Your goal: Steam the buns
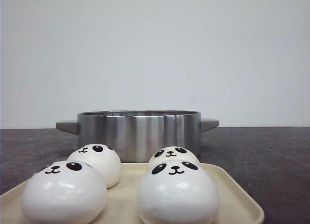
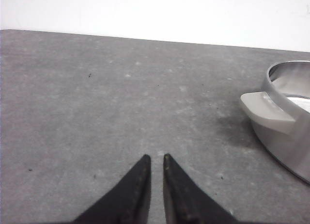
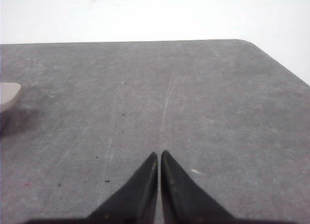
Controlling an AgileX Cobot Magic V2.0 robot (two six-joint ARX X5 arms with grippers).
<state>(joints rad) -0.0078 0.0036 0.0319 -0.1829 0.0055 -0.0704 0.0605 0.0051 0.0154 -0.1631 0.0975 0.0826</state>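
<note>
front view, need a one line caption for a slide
Four panda-face buns sit on a cream tray before an empty-handed start, with a steel two-handled pot behind on the dark table.

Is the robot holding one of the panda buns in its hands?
No. The left hand and right hand are both shut and empty over the table. All four buns sit on the tray.

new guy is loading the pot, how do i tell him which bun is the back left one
Find the steel pot at the back of the table; a cream tray with four panda buns sits in front of it. The bun is in the row next to the pot, on the left, smaller-looking than the one in front.
</note>
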